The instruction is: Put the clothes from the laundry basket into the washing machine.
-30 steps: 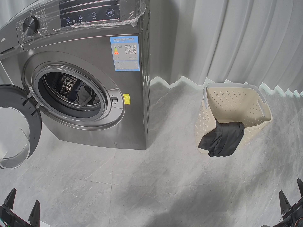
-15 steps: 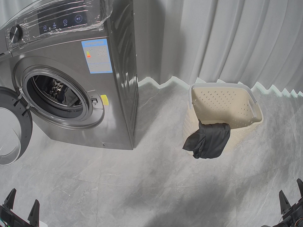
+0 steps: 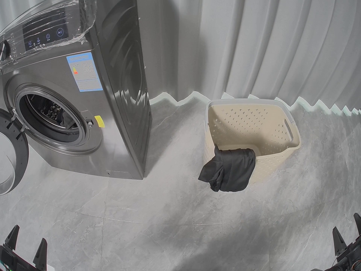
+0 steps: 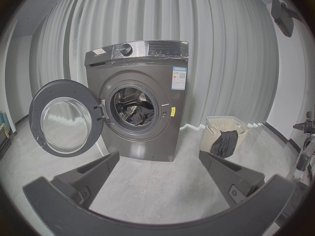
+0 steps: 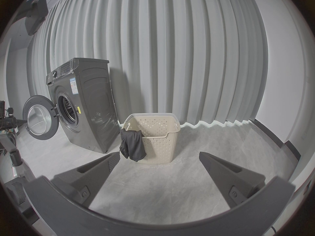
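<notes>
Left claw: my left claw (image 3: 27, 241) is low at the near left, above the floor (image 3: 169, 215). Its two fingers stand wide apart and there is nothing between them.
Right claw: my right claw (image 3: 346, 234) is low at the near right, also with the fingers spread and holding nothing.
Washing machine: the grey washing machine (image 3: 113, 95) stands on the floor to my left, with its back near the curtain (image 3: 263, 38). Clear plastic film covers its control panel.
Door: the round door (image 4: 64, 118) is swung fully open to the left side of the machine, so the opening is free.
Drum: dark clothes (image 4: 139, 113) lie inside the drum, in its lower part.
Laundry basket: the cream laundry basket (image 3: 244, 128) stands upright on the floor to the right of the machine and apart from it, close to the curtain.
Black garment: a black garment (image 3: 229, 170) hangs over the near rim of the basket, at the corner toward the machine. Most of it falls down the outer wall. I cannot tell if its lower end touches the floor.
Distances: both claws are well apart from the basket and from the machine.
</notes>
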